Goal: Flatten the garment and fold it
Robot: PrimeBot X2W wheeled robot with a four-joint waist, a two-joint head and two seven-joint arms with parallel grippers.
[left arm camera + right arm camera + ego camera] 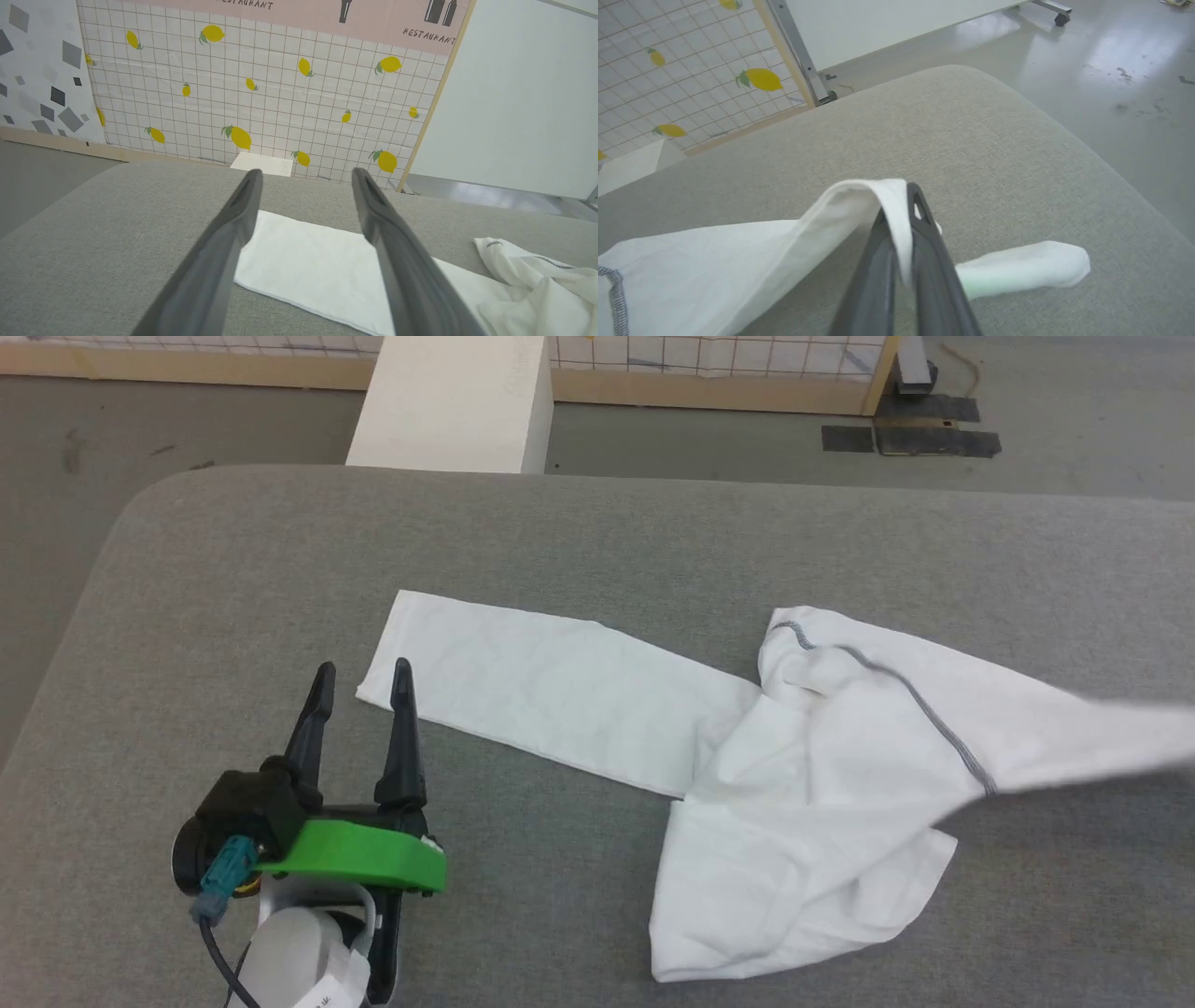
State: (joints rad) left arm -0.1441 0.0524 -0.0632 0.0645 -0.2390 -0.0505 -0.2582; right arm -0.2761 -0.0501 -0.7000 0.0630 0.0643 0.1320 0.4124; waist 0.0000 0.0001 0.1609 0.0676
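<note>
**Right pincer clenched on a sleeve, left pincer gaping wide**

The garment (822,775) is lying on the grey surface (597,541), on the robot's side of the white box (457,401) and mostly off to the robot's right of it. One sleeve (551,691) is stretching out flat, with its cuff end pointing back toward the box. The body is sitting in a rumpled heap further right of the box, and dark zigzag stitching (924,705) is showing across the shoulder. The other sleeve (1102,728) is rising off that heap and running away from the box to the edge of the head view, where it is blurring.

Over to the right wrist view: the right pincer (909,200) is gripping that raised sleeve. Its fingers are pressing together, white fabric is draping over the tips, and the sleeve's loose end (1027,268) is trailing onto the surface beyond them.

The left pincer (363,665) is standing released, fingers spread wide with nothing between them. It is sitting on the robot's side of the box, tips well above the level of the flat sleeve's cuff; they are not touching cloth. In its own wrist view the fingers (224,242) are framing that sleeve, and the box is sitting straight ahead past the surface's far edge, in front of a lemon-print wall (261,93).
</note>
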